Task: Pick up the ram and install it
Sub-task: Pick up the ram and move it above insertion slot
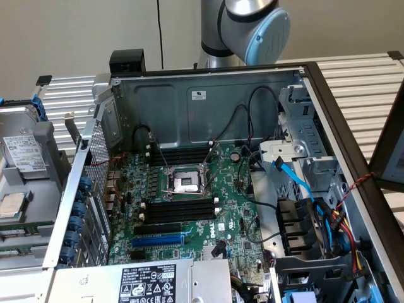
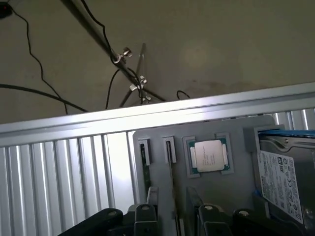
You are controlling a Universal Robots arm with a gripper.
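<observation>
- The end effector (image 2: 174, 219) hangs over a grey parts tray (image 2: 236, 132), and its two dark fingers (image 2: 147, 216) stand apart with a clear gap between them; nothing is gripped
- The ram (image 2: 146, 172) stands on edge in a narrow slot of that tray, with a strip of its green board showing; it lies just beside the nearer finger, and I cannot tell whether they touch
- A second narrow slot (image 2: 170, 150) runs parallel just beside it and lines up with the gap between the fingers; a thin dark strip sits in it, and what it is cannot be told
- Further along the tray a square processor chip (image 2: 209, 156) lies flat in its own recess, and beyond that a hard drive (image 2: 280, 179) with a white label
- The tray rests on a ribbed metal worktop (image 2: 59, 177)
- In the exterior view an open computer case (image 1: 208, 95) lies on its side, with the arm (image 1: 252, 28) rising behind its far wall
- On the green motherboard (image 1: 189, 233) the processor socket (image 1: 186, 180) sits between two banks of long black memory slots (image 1: 180, 208), and a long blue expansion slot (image 1: 158, 240) lies nearer the camera
- Blue cables (image 1: 297, 183) run through the drive bay at the exterior view's right
</observation>
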